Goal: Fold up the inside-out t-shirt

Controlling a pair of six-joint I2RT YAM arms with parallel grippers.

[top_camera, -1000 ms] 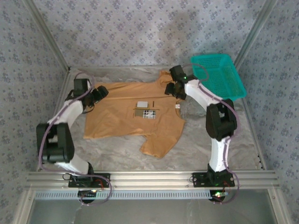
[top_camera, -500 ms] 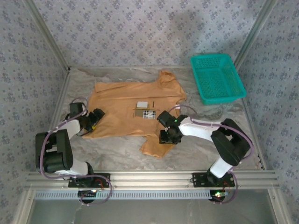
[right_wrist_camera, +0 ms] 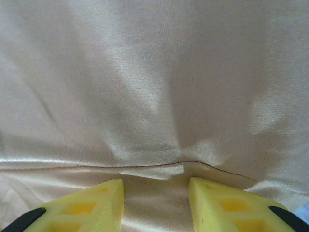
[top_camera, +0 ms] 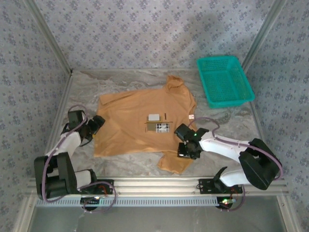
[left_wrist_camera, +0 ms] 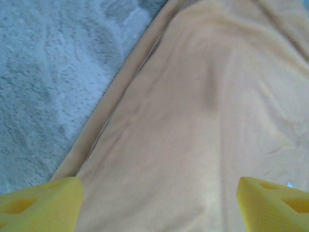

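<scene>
The inside-out t-shirt (top_camera: 130, 125) lies spread flat on the table, caramel cloth with white and dark labels (top_camera: 158, 123) near its middle and a small white tag (top_camera: 191, 116) at its right side. My left gripper (top_camera: 98, 123) is at the shirt's left edge, jaws wide open, with the hem (left_wrist_camera: 111, 111) running between and ahead of the fingers (left_wrist_camera: 43, 203). My right gripper (top_camera: 187, 151) sits low on the near sleeve, its jaws partway apart. Flat cloth (right_wrist_camera: 154, 87) and a seam lie just past its fingertips (right_wrist_camera: 155, 203).
A teal basket (top_camera: 224, 79) stands at the back right corner. A wrinkled grey cover (top_camera: 87, 87) lies over the table, and patterned walls close in the left, back and right. A metal rail (top_camera: 154, 183) runs along the near edge.
The right arm swung from the shirt's far collar to its near sleeve, and its jaws narrowed. The left arm drew back to the near left edge. The shirt slid slightly right and nearer.
</scene>
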